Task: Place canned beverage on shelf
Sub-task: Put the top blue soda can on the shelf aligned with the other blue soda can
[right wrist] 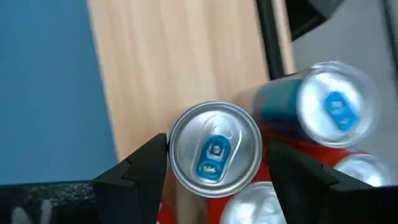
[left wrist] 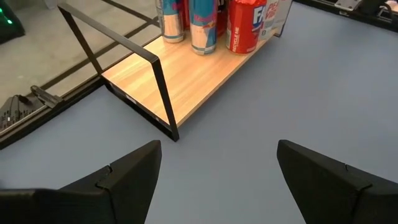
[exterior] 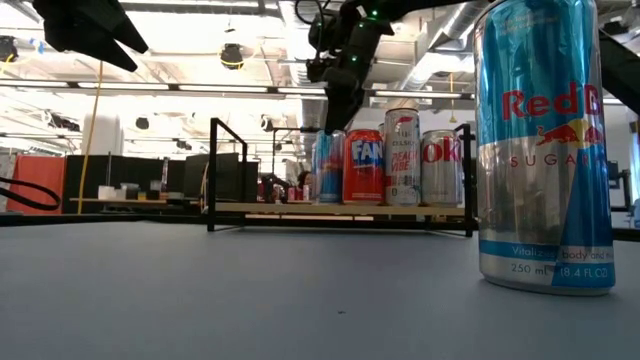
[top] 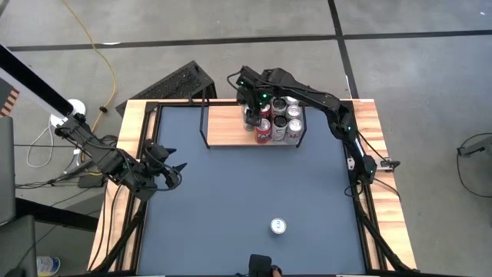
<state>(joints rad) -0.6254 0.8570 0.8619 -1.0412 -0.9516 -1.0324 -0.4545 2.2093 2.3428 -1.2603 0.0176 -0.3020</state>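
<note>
Your right end effector (right wrist: 214, 171) points down over the shelf (top: 227, 125), its fingers set wide on either side of a blue-tabbed can (right wrist: 215, 149) without visibly gripping it. That can stands upright on the shelf board at the left end of the can cluster, which fills the shelf's right end. Beside it stand a second blue-tabbed can (right wrist: 336, 104), a red Fanta can (exterior: 363, 166), a tall white can (exterior: 402, 157) and a silver Coke can (exterior: 440, 167). The shelf's left part is bare wood, bounded by a black wire frame (left wrist: 127, 53). The shelf itself sits at the far edge of the bench (top: 231, 200), near the centre.

Your left end effector (top: 175, 171) waits near the bench's left edge, fingers spread wide and holding nothing.

One more can, a Red Bull Sugarfree (top: 278, 225), stands upright near the bench's near edge, well apart from both end effectors.
</note>
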